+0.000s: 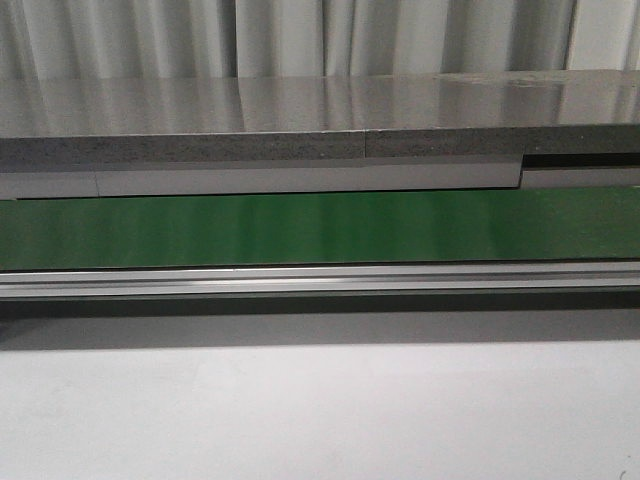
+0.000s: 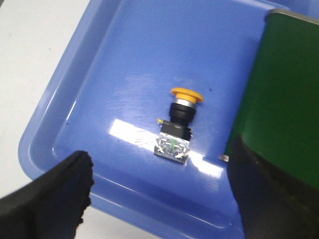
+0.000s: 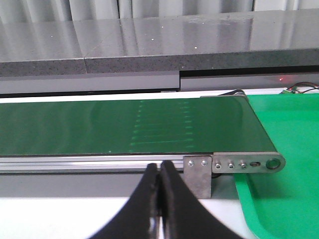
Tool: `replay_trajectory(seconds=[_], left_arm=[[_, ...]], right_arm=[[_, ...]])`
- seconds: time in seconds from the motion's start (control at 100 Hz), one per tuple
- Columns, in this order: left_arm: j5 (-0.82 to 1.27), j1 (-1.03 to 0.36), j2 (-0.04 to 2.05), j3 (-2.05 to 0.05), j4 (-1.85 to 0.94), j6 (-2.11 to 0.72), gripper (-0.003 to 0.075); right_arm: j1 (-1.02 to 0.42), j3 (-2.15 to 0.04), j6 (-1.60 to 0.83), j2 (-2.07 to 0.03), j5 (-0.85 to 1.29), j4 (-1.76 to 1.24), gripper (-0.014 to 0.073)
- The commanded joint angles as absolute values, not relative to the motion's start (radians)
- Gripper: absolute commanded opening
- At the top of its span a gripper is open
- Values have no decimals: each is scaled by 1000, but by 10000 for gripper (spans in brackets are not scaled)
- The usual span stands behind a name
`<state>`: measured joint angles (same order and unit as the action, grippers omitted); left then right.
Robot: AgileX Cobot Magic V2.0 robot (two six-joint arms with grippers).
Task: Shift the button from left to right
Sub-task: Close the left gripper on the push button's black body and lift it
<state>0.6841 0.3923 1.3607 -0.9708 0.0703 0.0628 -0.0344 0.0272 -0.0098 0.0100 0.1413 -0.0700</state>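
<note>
- Button (image 2: 178, 124) lies on its side on the floor of the blue tray (image 2: 75, 89), roughly mid-tray, with its yellow-orange cap pointing toward the tray's far wall and its boxy body toward the near rim; the green belt (image 2: 284, 94) edges the tray on one side.
- You should expect a light, rigid plastic part; the glossy tray floor looks slick, so it may skate if nudged from one side.
- Take hold across the flat sides of the black body, or the neck just beneath the cap; the rounded cap itself would likely slip.
- Left gripper (image 2: 159, 196) hangs over the tray's near rim, fingers spread wide with nothing between them.
- Right gripper (image 3: 160, 199) has its fingers pressed together, holding nothing, in front of the conveyor's end bracket (image 3: 198, 174), beside the green tray (image 3: 284, 149).
- You get no readable writing: the base shows only tiny green and yellow marks, too blurred to read.
</note>
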Motion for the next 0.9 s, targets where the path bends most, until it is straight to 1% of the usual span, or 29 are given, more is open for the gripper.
replay_trajectory(seconds=[0.0, 0.14, 0.28, 0.89], left_arm=[[630, 403, 1425, -1037, 58, 57, 547], [647, 403, 1539, -1075, 25, 19, 547], [651, 403, 1610, -1086, -12, -22, 547], [599, 403, 1747, -1094, -21, -36, 547]], right_arm=[[-33, 13, -12, 29, 62, -73, -67], [-33, 13, -12, 29, 62, -73, -67], [-33, 13, -12, 29, 62, -73, -67], [-33, 13, -12, 29, 62, -73, -67]])
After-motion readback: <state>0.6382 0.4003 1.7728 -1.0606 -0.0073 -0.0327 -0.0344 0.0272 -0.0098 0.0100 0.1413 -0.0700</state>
